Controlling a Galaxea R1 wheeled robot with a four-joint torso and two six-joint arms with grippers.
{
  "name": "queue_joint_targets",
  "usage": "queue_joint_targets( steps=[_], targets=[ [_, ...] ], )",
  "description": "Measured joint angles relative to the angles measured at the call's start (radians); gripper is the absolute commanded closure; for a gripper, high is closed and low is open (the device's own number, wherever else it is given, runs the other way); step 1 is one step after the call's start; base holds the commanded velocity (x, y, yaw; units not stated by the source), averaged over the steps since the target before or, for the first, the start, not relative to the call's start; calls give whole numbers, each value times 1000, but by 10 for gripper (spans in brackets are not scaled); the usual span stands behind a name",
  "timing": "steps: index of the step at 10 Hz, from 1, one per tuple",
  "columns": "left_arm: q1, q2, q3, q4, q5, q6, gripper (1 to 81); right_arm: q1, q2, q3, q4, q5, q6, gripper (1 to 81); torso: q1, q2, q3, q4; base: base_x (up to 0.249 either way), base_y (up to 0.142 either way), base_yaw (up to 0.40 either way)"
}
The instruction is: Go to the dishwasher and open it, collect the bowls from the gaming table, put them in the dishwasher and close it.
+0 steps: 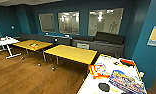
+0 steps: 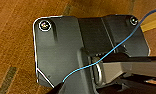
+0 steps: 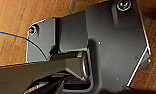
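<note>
One dark bowl (image 1: 104, 87) can be made out near the close end of the gaming table (image 1: 94, 85), a round grey-black shape on the white top just beside a colourful game box (image 1: 126, 81); the table's near end is cut off by the picture's lower edge, so any other bowls there cannot be told. An orange and white packet (image 1: 99, 70) and a red item (image 1: 127, 62) at the far end are too blurred to name. From both wrist cameras the robot's own dark plate and bar cover the middle, and whether either gripper is spread or closed, or has anything in it, cannot be told. A thin blue cable (image 2: 114, 51) crosses the left wrist view. Around the plates shows brown wooden floor (image 1: 26, 75), which runs across the room. Two yellow-topped tables (image 1: 71, 53) stand mid-room, the farther one bearing a small unclear orange thing (image 1: 33, 45); a white table (image 1: 5, 41) stands far left. Dark bench seating (image 1: 104, 41) lines teal walls (image 1: 144, 30) under windows (image 1: 105, 21), where a faint figure shows behind glass.
</note>
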Motion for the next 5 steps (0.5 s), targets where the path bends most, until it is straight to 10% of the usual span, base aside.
queue_joint_targets(
  steps=[5],
  targets=[
    [9, -1, 0, 0, 2, 2, 10, -3, 0, -1, 0, -1, 0, 10, 0, 0, 0, 0, 0, 0, -383]
  ],
)
